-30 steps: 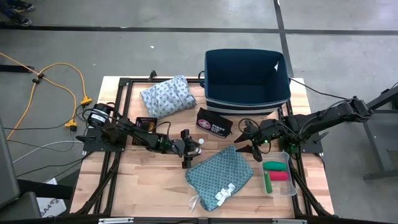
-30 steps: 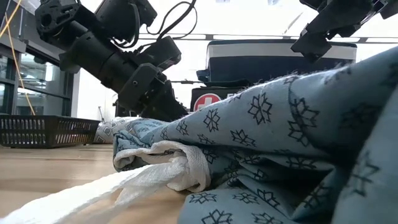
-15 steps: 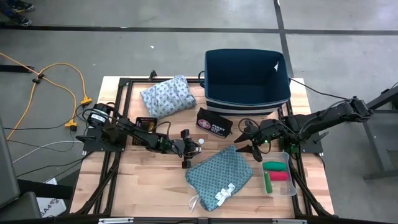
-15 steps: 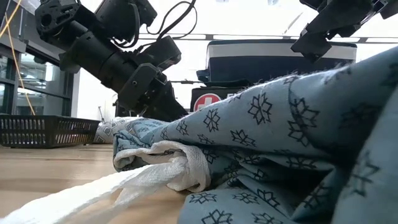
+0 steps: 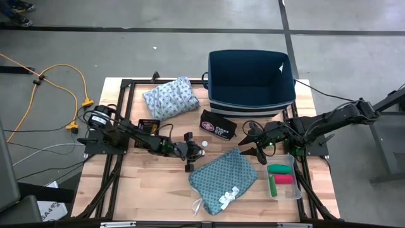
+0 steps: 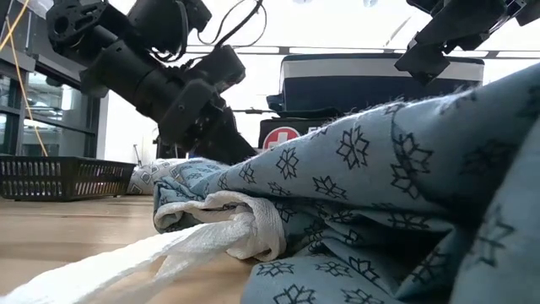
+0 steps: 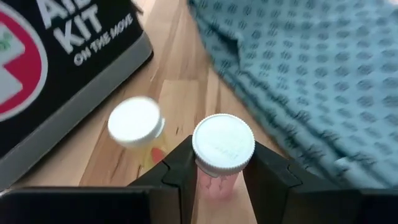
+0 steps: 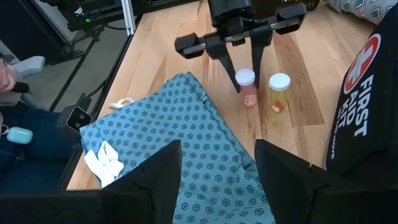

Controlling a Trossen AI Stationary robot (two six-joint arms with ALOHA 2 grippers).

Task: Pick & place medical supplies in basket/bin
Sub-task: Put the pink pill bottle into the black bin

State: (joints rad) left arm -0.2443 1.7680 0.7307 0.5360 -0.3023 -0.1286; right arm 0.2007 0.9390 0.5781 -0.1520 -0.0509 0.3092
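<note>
Now left gripper [image 7: 214, 171] closed on pink vial [image 7: 222, 152], just off teal cloth [image 5: 224, 176] edge; wrist rolled slightly since 0.5 s ago, lift likely starting. Yellow vial [image 7: 135, 124] beside. Right gripper [image 5: 255, 148] spread, empty, past cloth. Bin [image 5: 252, 79] beyond.

Left tool [image 7: 214, 177] clamped low mid-table, right tool [image 5: 251, 144] — fingers spread

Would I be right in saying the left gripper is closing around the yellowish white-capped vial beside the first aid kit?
Not quite: the left gripper is around the pink vial; the yellowish vial stands free next to it, near the first aid kit. The left and right wrist views show this.
</note>
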